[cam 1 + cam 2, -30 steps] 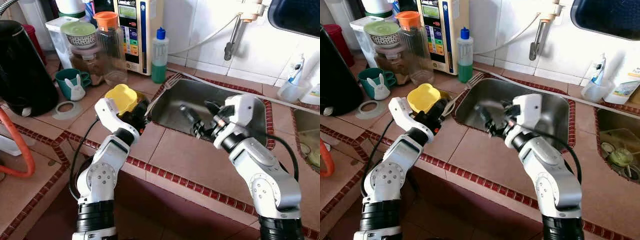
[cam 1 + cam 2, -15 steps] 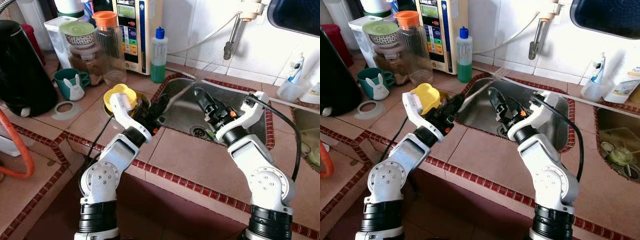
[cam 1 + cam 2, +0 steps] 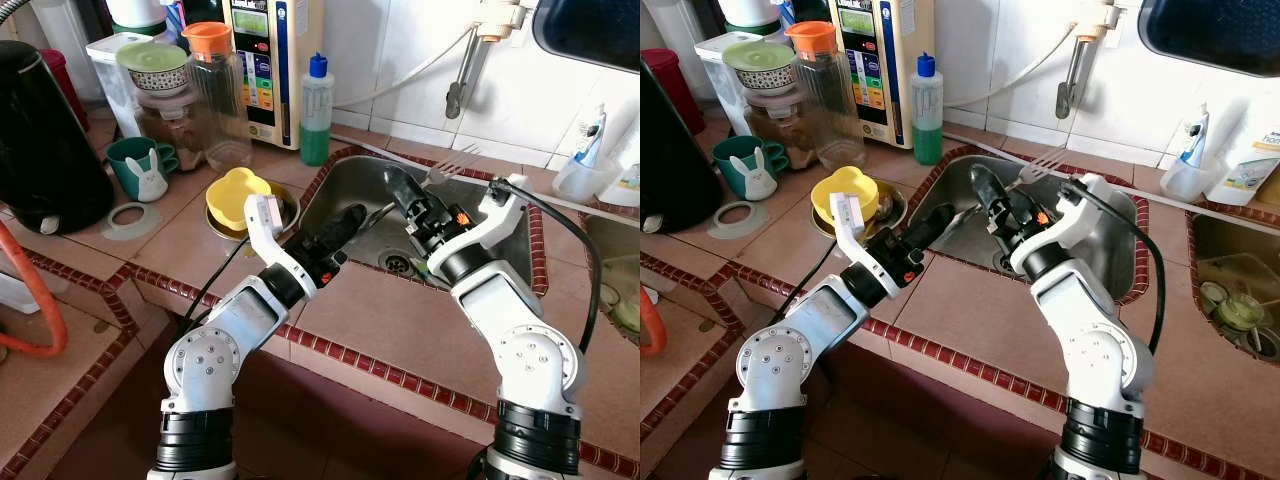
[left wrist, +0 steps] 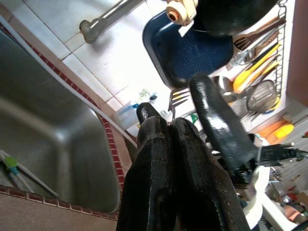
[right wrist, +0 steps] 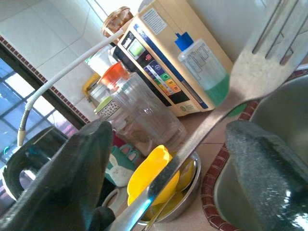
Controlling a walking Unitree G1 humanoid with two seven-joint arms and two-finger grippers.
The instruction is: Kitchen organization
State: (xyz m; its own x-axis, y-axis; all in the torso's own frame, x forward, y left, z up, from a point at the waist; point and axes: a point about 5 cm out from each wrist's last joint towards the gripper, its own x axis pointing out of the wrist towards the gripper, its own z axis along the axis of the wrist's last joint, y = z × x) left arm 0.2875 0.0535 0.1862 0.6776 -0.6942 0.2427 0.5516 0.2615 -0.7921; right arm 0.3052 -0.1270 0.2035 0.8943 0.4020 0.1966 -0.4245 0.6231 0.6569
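Soft, even daylight fills the head views, which are sharp, with pale glare on the white wall tiles and a dull sheen inside the steel sink. In the right wrist view the fork and black fingers are blurred from closeness. A bright window washes out one corner there.

Left gripper jaws closed, arm reaching forward; right gripper jaws spread, wrist bent inward.

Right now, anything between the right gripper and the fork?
Nothing visible. The left gripper is shut on the fork handle over the sink, and the right gripper is open with the fork shaft between its fingers.
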